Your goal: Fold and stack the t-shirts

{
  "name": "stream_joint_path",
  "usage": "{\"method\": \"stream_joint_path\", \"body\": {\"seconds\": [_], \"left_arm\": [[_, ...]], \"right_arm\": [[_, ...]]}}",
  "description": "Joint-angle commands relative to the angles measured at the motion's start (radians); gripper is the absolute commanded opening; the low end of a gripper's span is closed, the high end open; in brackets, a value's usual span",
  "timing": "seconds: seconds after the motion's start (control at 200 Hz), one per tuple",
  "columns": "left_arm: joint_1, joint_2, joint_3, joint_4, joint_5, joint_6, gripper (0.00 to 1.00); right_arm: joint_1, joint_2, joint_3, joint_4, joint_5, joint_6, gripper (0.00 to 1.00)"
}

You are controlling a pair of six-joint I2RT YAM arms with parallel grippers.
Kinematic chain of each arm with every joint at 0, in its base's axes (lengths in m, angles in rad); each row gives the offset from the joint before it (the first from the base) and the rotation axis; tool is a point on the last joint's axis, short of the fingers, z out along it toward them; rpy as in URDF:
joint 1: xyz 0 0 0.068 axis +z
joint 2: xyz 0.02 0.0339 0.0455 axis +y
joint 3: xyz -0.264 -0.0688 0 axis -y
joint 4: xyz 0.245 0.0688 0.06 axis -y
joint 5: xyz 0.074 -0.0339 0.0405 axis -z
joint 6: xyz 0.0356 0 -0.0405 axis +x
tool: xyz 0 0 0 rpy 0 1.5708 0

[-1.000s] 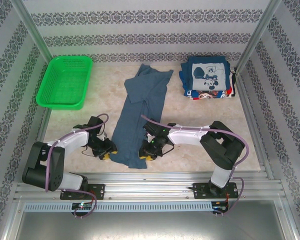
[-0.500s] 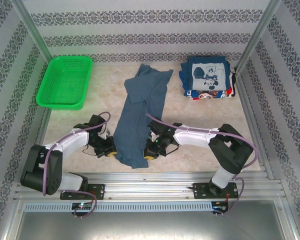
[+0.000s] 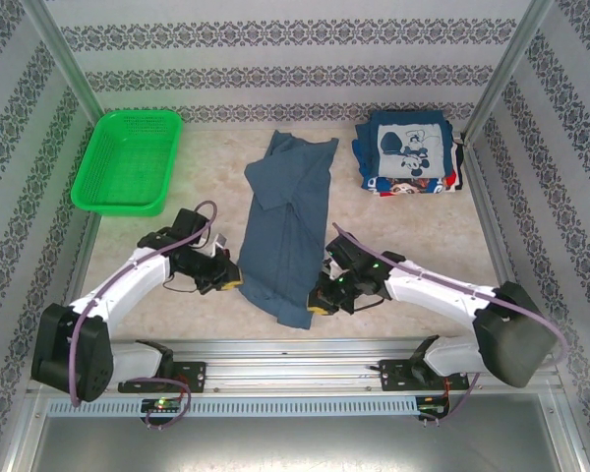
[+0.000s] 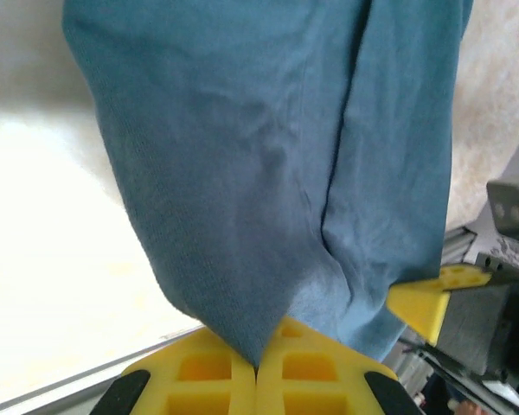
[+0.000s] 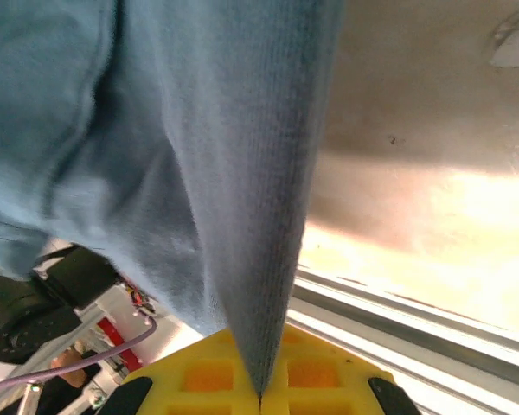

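Slate-blue t-shirt (image 3: 287, 211) lies lengthwise mid-table (image 3: 206, 320), collar end far, near hem lifted off the surface. Left gripper (image 3: 228, 282) is at its near-left corner, right gripper (image 3: 320, 303) at its near-right corner.

Left wrist view: the yellow jaws of the left gripper (image 4: 256, 370) are pressed together with a fold of the slate-blue t-shirt (image 4: 268, 156) pinched between them. The gripped edge itself is hidden inside the pads.

Right wrist view: the right gripper (image 5: 261, 393) is likewise clamped tight on a ridge of the same shirt (image 5: 199, 130), and the cloth blocks most of what lies beyond.

Folded stack of navy t-shirts (image 3: 409, 157) sits far right, well apart from the blue one. The top one shows a white cartoon-mouse print. The lower ones show edges only, with red-white bits, and the count is unclear. Any lettering on the print is too small to read.

Green basket (image 3: 128, 162) sits far left.
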Motion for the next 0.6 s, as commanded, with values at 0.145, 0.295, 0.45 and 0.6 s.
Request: {"method": "stream_joint_path", "body": {"seconds": [0.145, 0.295, 0.45, 0.6], "left_arm": [[-0.011, 0.097, 0.162, 0.005, 0.034, -0.01, 0.0], [0.027, 0.215, 0.32, 0.001, 0.026, 0.032, 0.0], [0.075, 0.327, 0.503, -0.025, 0.022, 0.088, 0.0], [0.116, 0.452, 0.644, -0.013, 0.034, 0.114, 0.0]], "right_arm": [[-0.1, -0.01, 0.08, -0.028, -0.033, -0.013, 0.0], [-0.202, 0.056, 0.2, -0.102, -0.064, -0.116, 0.0], [-0.286, 0.155, 0.355, -0.153, -0.095, -0.209, 0.0], [-0.353, 0.283, 0.486, -0.188, -0.115, -0.281, 0.01]]}}
